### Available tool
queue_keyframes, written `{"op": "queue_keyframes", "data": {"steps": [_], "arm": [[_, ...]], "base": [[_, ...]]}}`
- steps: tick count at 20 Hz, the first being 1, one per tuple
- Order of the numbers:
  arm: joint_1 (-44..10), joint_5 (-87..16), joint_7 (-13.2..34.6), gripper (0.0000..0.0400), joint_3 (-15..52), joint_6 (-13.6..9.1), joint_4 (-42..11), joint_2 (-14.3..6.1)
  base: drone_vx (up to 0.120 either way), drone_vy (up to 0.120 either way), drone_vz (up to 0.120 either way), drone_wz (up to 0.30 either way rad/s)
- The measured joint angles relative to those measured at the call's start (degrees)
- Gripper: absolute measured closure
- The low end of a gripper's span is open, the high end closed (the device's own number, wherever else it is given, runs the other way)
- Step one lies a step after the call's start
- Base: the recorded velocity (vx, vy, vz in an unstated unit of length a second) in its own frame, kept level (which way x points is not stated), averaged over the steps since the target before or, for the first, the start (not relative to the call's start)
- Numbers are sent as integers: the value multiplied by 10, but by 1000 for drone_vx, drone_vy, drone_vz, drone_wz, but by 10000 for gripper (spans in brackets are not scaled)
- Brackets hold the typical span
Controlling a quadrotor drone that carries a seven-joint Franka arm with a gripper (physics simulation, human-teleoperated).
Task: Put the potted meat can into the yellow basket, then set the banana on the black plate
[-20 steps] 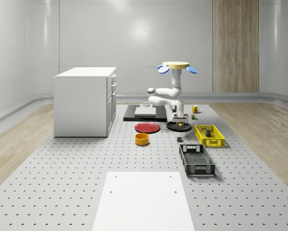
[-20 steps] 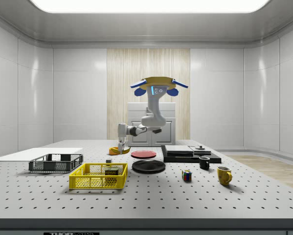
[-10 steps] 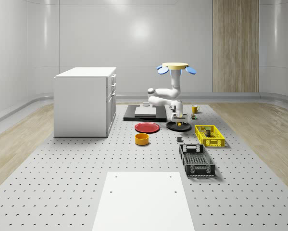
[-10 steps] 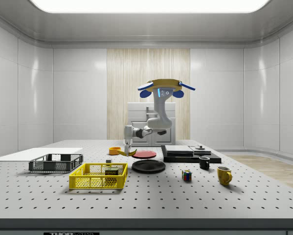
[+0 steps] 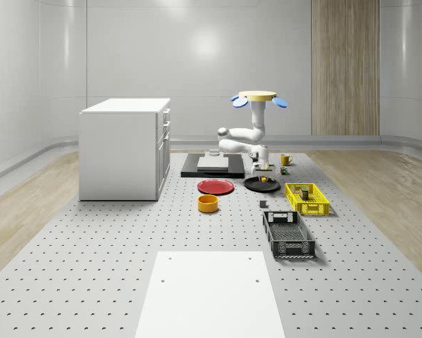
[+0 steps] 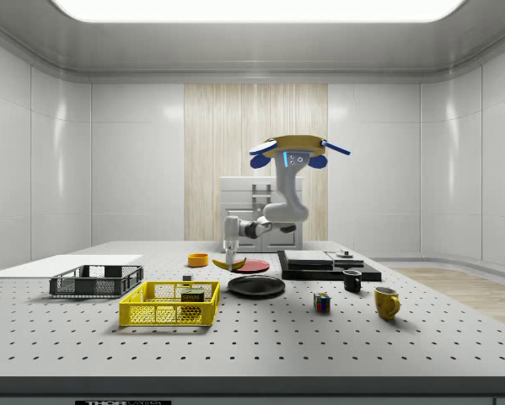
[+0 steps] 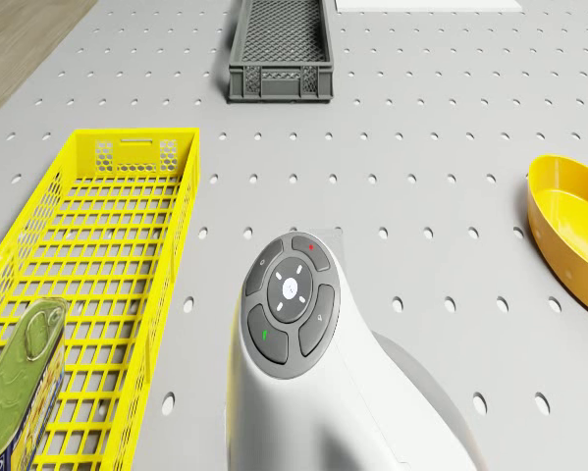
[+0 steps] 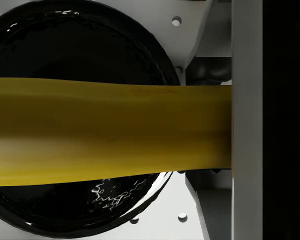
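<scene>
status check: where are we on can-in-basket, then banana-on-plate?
Step one looks done: the potted meat can lies inside the yellow basket. Step two is in hand: the gripper holds the banana above the black plate, with the drone hovering over the table beside the plate. Left: lower the banana onto the plate and release it.
</scene>
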Motion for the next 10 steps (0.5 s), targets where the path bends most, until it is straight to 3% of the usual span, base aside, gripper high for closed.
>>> {"op": "queue_keyframes", "data": {"steps": [10], "arm": [[0,0,0,199,0,1,0,-1]], "base": [[-120,0,0,0]]}}
